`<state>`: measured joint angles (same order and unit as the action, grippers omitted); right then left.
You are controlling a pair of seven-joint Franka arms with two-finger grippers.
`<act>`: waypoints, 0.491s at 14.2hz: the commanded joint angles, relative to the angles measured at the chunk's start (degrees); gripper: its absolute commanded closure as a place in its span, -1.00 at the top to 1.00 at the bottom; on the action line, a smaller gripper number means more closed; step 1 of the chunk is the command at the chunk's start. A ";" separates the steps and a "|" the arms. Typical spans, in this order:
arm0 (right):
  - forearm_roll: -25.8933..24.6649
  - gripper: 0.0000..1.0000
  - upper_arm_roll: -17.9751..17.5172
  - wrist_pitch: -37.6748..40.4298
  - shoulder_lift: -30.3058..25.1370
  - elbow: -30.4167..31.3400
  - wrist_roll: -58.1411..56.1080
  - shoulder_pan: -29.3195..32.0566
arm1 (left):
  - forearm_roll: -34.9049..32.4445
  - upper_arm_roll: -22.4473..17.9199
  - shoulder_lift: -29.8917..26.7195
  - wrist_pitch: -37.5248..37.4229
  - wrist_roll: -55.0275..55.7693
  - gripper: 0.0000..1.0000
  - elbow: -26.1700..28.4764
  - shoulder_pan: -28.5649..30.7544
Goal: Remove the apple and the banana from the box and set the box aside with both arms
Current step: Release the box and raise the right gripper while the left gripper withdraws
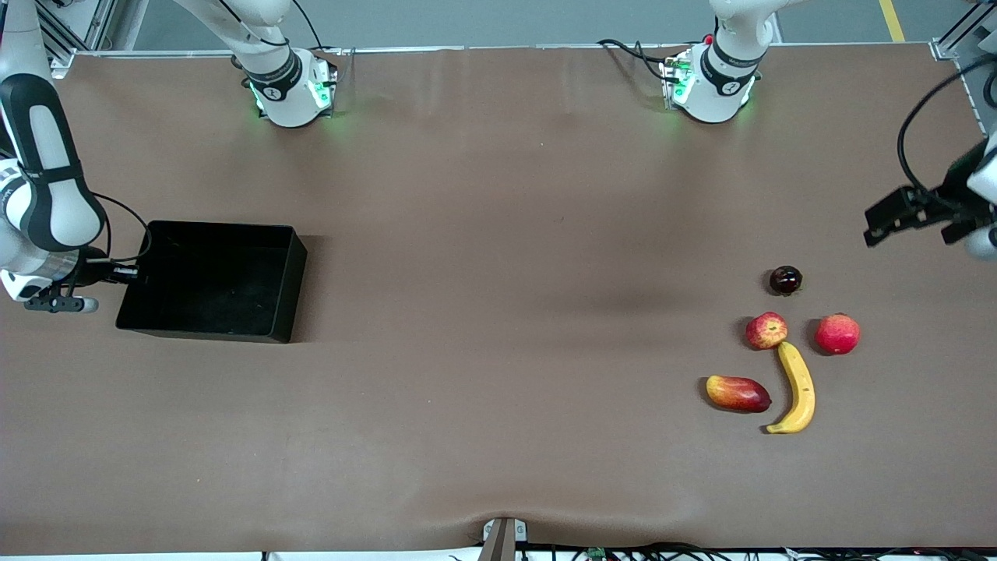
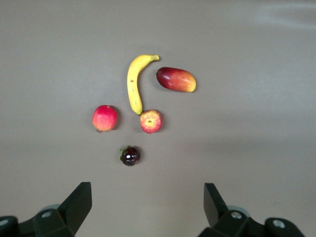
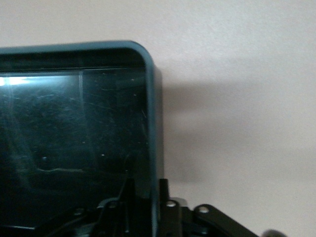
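Note:
The black box (image 1: pixel 290 290) sits at the right arm's end of the table. My right gripper (image 1: pixel 131 273) straddles its end wall (image 3: pixel 151 123) and is letting go of it, one finger (image 3: pixel 129 190) inside and one outside. The yellow banana (image 1: pixel 797 387) and the small red apple with yellow patches (image 1: pixel 766 330) lie touching at the left arm's end; both show in the left wrist view, banana (image 2: pixel 133 84) and apple (image 2: pixel 150 121). My left gripper (image 1: pixel 907 216) hangs open and empty in the air over the table edge beside the fruits (image 2: pixel 146 197).
An all-red round fruit (image 1: pixel 837 333) lies beside the apple. A red-and-yellow mango (image 1: pixel 738 393) lies beside the banana. A small dark round fruit (image 1: pixel 785 280) lies farther from the front camera than the apple. The brown table stretches wide between the box and the fruits.

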<state>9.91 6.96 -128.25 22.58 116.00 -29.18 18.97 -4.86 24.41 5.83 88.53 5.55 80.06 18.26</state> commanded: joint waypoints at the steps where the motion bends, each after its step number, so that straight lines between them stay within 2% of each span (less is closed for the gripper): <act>1: 0.37 1.00 -0.89 7.99 -0.34 -6.46 -1.32 1.06 | 1.95 -1.72 -4.15 -0.55 0.08 1.00 4.13 -2.08; 5: -1.55 1.00 -0.81 21.09 0.27 -22.44 -3.69 -4.02 | 2.48 -11.82 -8.55 -2.14 0.17 1.00 8.35 -11.38; 7: -3.40 1.00 -0.90 23.65 0.28 -26.16 -3.61 -6.04 | 2.48 -15.52 -10.13 -2.05 0.16 1.00 9.85 -14.91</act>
<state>8.55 5.98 -107.43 22.07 94.10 -32.25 14.68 -3.61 12.48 -0.84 86.36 5.87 86.41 6.16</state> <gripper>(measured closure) 0.009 0.000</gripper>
